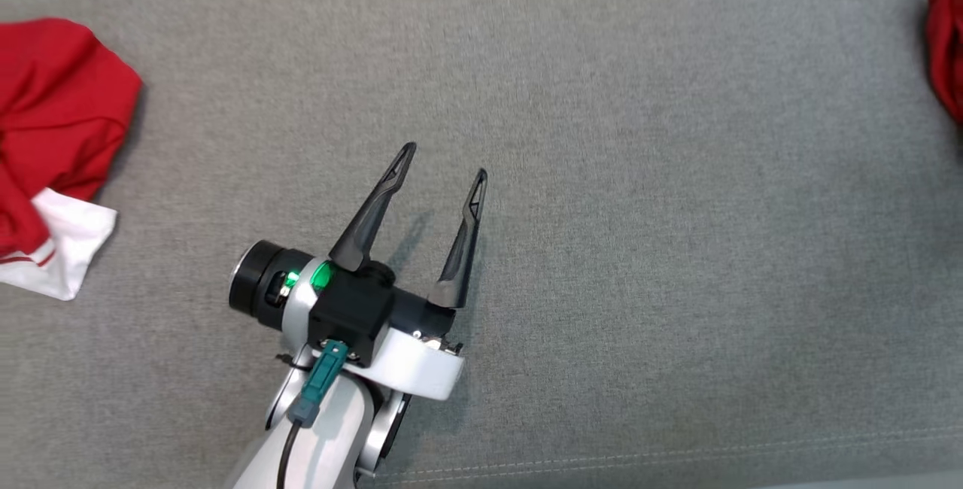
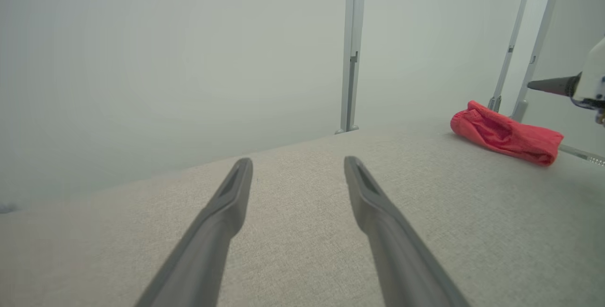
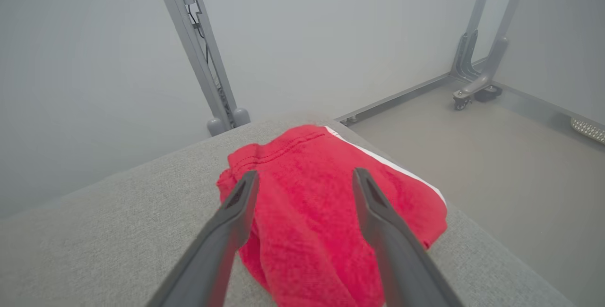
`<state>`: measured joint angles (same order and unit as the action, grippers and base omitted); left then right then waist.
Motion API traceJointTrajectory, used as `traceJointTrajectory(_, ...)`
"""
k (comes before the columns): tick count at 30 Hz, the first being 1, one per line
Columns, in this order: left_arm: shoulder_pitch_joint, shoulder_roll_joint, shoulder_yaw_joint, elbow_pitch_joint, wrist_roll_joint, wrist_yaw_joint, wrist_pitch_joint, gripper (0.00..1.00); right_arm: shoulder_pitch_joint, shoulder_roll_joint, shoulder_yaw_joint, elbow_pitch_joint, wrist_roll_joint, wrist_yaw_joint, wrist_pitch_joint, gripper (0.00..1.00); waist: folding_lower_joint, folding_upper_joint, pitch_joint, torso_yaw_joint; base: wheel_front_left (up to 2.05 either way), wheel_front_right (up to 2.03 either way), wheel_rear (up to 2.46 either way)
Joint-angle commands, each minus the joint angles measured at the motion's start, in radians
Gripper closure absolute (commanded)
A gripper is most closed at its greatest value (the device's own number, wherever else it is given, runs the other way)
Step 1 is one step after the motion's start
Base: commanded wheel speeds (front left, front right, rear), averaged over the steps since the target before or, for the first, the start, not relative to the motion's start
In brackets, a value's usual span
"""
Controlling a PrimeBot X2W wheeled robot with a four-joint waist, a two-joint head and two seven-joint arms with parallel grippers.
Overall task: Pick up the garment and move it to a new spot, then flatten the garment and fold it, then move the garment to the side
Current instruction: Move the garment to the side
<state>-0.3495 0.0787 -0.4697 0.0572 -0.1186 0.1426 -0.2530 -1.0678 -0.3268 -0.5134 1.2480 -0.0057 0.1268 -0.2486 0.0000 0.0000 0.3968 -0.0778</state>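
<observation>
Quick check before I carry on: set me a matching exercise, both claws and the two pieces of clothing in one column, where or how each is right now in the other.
Things:
1. left claw
2. right claw
3. red bundle
4. red-and-white garment

States:
A. rumpled, at the head view's left edge
B. open, over bare grey surface
C. lying by the surface's corner, floor just beyond
D. open, fingers pointing at red cloth

Pairs: 1-B, 2-D, 3-C, 4-A
</observation>
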Motion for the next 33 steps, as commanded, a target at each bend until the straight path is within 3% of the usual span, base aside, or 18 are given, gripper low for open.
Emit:
traceJointTrajectory(1,0.018,0.001,0.041,-0.029,-0.014,0.014,-0.008,0.00,0.037,0.018,0.011,-0.045,-0.021,0.004,-0.013,0.00,0.0000,0.0000,-0.067,0.024,0.00,0.00,0.00)
traceJointTrajectory(7,0.080,-0.003,0.085,-0.009,-0.040,0.045,-0.009,0.00,0.127,0.122,0.122,-0.158,-0.034,0.004,-0.013,0.00,0.0000,0.0000,-0.171,0.070,0.00,0.00,0.00)
traceJointTrajectory(11,0.120,-0.004,0.114,-0.015,-0.057,0.053,-0.009,0.00,0.212,0.155,0.241,-0.244,0.027,0.004,-0.013,0.00,0.0000,0.0000,-0.238,0.101,0.00,0.00,0.00)
traceJointTrajectory(21,0.223,0.009,0.178,-0.002,-0.093,0.030,-0.009,0.00,0.497,0.134,0.559,-0.556,0.211,0.004,-0.013,0.00,0.0000,0.0000,-0.375,0.134,0.00,0.00,0.00)
traceJointTrajectory(28,0.282,0.015,0.215,-0.043,-0.077,0.001,-0.009,0.00,0.667,0.118,0.679,-0.793,0.259,0.004,-0.013,0.00,0.0000,0.0000,-0.402,0.115,0.00,0.00,0.00)
traceJointTrajectory(33,0.310,0.015,0.228,-0.055,-0.044,-0.008,-0.009,0.00,0.771,0.104,0.711,-0.877,0.274,0.004,-0.013,0.00,0.0000,0.0000,-0.421,0.122,0.00,0.00,0.00)
